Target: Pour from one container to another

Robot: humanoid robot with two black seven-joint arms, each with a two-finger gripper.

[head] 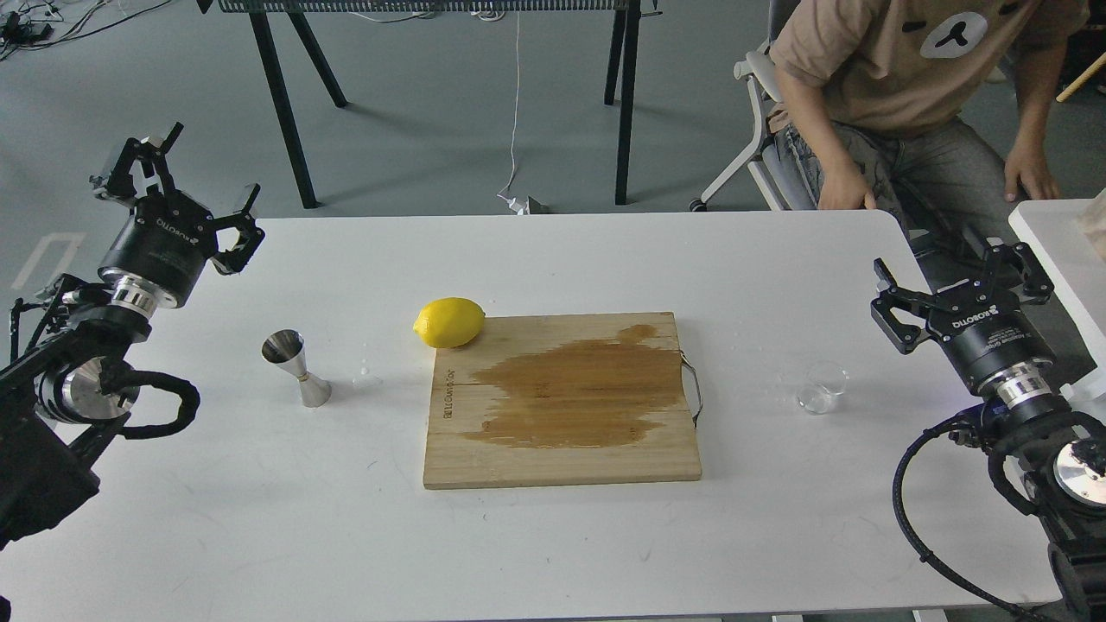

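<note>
White table (553,536), wet wood board (562,402), grey floor (432,112), seated person (924,78) behind

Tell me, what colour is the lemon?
Bright yellow. The lemon shows best in the head view.

"ROBOTIQ" on left hand (177,186); same on right hand (963,285); board (562,449) stamp unreadable

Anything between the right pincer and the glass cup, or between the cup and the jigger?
Right pincer to glass cup: nothing visible. Cup to jigger: the cutting board lies between them, lemon at its far-left corner.
</note>
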